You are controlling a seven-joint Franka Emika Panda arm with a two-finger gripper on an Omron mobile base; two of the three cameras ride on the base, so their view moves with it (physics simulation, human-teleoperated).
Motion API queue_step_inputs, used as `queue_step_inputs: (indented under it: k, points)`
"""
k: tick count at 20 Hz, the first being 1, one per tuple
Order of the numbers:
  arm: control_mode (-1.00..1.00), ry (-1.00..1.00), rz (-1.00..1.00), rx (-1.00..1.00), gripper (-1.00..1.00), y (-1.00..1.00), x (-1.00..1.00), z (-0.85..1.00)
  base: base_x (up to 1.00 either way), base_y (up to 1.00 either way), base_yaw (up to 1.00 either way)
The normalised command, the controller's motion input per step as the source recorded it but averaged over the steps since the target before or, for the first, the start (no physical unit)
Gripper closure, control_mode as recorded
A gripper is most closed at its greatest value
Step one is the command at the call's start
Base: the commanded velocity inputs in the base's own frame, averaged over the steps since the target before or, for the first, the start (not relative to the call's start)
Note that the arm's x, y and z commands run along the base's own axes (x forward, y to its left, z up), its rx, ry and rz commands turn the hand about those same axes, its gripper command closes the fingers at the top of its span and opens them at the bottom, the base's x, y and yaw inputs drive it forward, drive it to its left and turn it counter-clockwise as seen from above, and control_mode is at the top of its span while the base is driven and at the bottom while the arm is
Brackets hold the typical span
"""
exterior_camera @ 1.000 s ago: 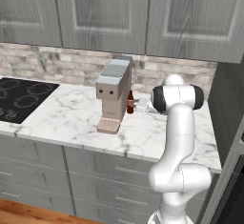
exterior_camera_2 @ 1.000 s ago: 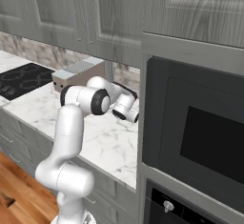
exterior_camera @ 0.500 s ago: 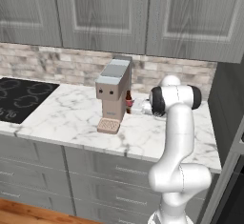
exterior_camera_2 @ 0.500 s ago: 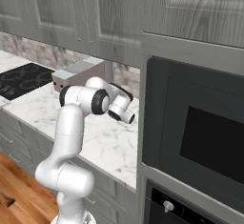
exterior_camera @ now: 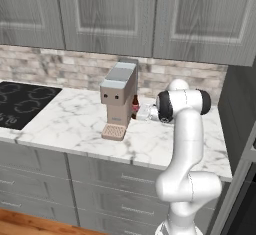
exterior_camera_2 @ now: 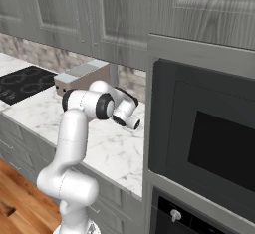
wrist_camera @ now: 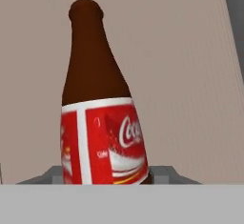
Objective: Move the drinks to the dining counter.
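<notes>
Brown glass takes up the middle of my hand view: a bottle point(wrist_camera: 97, 118) with a red and white label, leaning slightly, its neck reaching toward the upper left of the frame against the plain beige side of the coffee machine. It sits right in front of my gripper point(wrist_camera: 107, 178), whose grey finger parts flank its base at the bottom, but I cannot tell whether they are closed on it. In the left base view the bottle point(exterior_camera: 134, 107) is a small dark shape at mid-frame, just right of the tan coffee machine point(exterior_camera: 118, 99) on the marble counter point(exterior_camera: 65, 124), with my gripper point(exterior_camera: 145, 113) just beside it. The cooktop point(exterior_camera: 20, 101) lies at the left edge.
</notes>
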Motion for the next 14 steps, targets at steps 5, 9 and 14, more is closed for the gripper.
queue_step_inputs:
  k: [5, 9, 14]
  points:
    - [-1.0, -0.07, -0.07, 0.06, 1.0, -0.26, -0.4, 0.4, 0.0, 0.0, 0.0]
    - [-1.0, -0.26, -0.13, 0.0, 1.0, -0.13, -0.76, 0.48, 0.0, 0.0, 0.0]
    - [-1.0, -0.27, -0.15, 0.0, 1.0, -0.19, -0.71, 0.35, 0.0, 0.0, 0.0]
